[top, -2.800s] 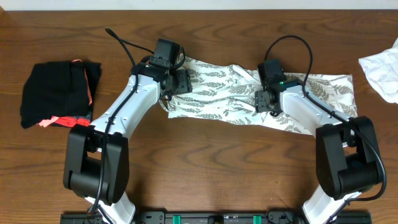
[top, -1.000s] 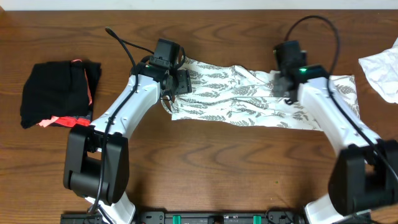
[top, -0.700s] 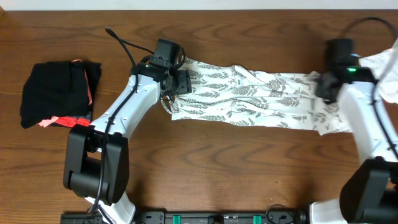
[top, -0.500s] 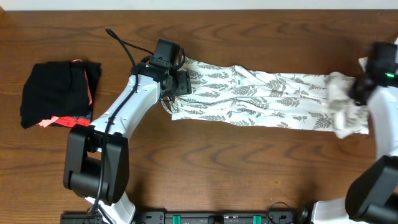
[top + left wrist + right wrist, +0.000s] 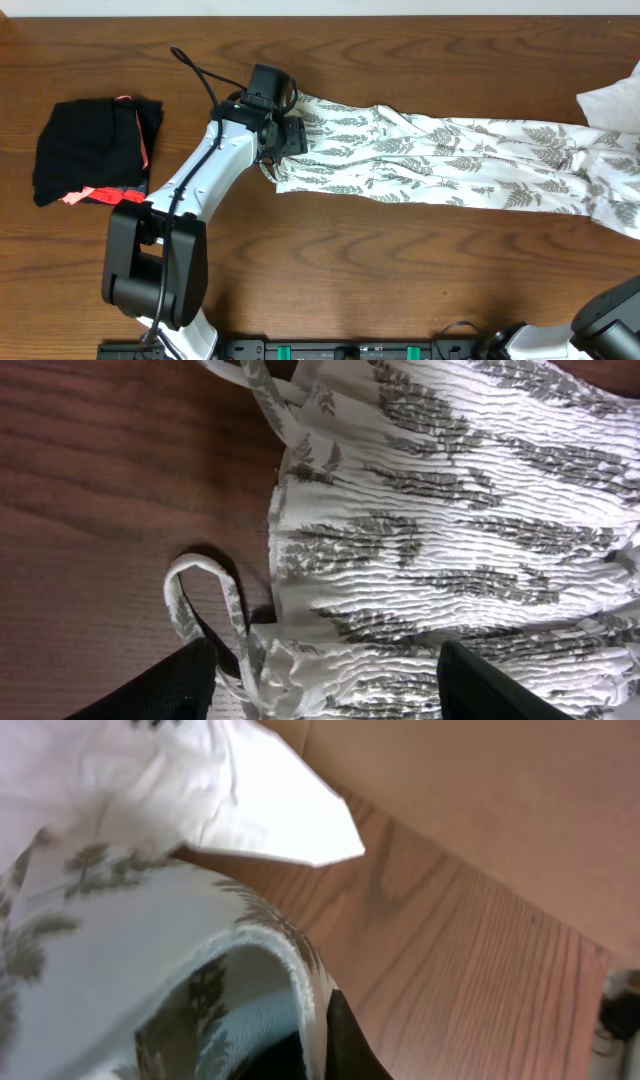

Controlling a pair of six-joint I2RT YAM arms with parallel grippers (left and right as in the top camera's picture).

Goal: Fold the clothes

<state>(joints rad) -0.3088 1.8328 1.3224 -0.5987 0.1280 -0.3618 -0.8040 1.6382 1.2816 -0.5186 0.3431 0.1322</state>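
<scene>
The clothes, a white dress with a grey-green fern print, lie stretched in a long band from the table's middle to its right edge. My left gripper hovers above the dress's left end. In the left wrist view it stands open, its black fingers astride the gathered top, beside a looped strap. My right gripper is beyond the overhead frame on the right. It is shut on the dress's hem, which drapes over its dark finger.
A black bundle with coral-pink trim lies at the far left. A plain white cloth sits at the back right, just above the dress's far end, and shows in the right wrist view. The table's edge runs close by there.
My right gripper has pulled the dress's right end far to the right and out of the overhead view, drawing the dress out long. The left arm has stayed put.
</scene>
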